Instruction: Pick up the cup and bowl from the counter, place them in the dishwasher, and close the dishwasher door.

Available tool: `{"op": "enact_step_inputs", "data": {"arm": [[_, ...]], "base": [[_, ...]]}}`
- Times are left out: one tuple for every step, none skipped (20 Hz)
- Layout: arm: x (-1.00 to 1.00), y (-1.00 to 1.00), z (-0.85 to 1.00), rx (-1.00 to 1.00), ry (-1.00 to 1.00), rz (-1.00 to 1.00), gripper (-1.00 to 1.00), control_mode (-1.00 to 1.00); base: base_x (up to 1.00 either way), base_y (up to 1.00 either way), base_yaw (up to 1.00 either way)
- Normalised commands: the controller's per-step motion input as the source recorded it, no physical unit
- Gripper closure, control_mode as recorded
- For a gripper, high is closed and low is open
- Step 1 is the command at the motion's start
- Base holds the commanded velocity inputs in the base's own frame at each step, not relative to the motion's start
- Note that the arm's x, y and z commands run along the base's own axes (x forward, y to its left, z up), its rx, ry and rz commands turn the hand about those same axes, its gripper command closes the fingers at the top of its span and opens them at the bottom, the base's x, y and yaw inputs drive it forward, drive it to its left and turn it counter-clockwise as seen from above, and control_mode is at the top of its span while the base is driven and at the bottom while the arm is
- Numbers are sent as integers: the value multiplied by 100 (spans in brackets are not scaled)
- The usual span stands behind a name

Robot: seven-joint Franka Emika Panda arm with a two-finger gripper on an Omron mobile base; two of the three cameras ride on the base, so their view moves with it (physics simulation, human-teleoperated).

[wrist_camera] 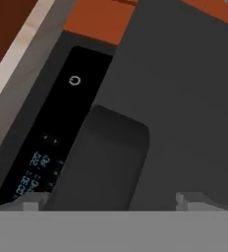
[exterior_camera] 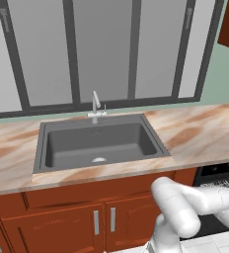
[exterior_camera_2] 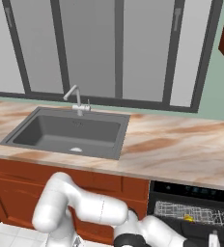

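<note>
Below the counter [exterior_camera_2: 181, 144], at the right end of the cabinet run, I can see the dishwasher [exterior_camera_2: 193, 205] standing open, its pale grey wire rack [exterior_camera_2: 191, 212] showing under the black control strip with small lit markings. Something small and yellow [exterior_camera_2: 188, 218] sits in that rack in the right base view, too small for me to tell what it is. From the left base view the dishwasher [exterior_camera: 220, 180] is just visible at the right edge, with my arm's white elbow in front of the reddish-brown cabinets [exterior_camera: 87, 217]. My arm reaches low and to the right, toward the appliance. Through the hand view I am looking closely at the dishwasher door [wrist_camera: 185, 98], a flat dark panel with a recessed handle pocket [wrist_camera: 108, 157], and beside it the black control strip [wrist_camera: 62, 128] carrying a round power symbol and pale blue digits. The end effector [wrist_camera: 108, 202] is right up against that panel; only its pale tips show at the bottom, well apart, with nothing between them. The dark grey sink [exterior_camera: 99, 141] with its silver faucet [exterior_camera: 95, 106] sits in the marbled counter [exterior_camera: 200, 131] beneath the tall windows [exterior_camera: 101, 49].
</note>
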Motion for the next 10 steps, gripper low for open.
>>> {"op": "enact_step_inputs", "data": {"arm": [[54,-17,-95,0,-23,20,-100,-100],[54,-17,-95,0,-24,20,-100,-100],[52,-18,-96,0,-24,20,-100,-100],[52,-20,-98,-1,-24,21,-100,-100],[51,-21,-99,0,-24,21,-100,-100],[49,-21,-100,0,-24,21,-100,-100],[53,-21,-100,0,-23,21,-100,-100],[52,-23,-100,0,-23,21,-100,-100],[52,-24,-100,0,-23,21,-100,-100],[53,-27,-100,0,-22,21,-100,-100]], "base": [[0,0,0],[0,0,0],[0,0,0],[0,0,0],[0,0,0],[0,0,0],[0,0,0],[0,0,0],[0,0,0],[0,0,0]]}}
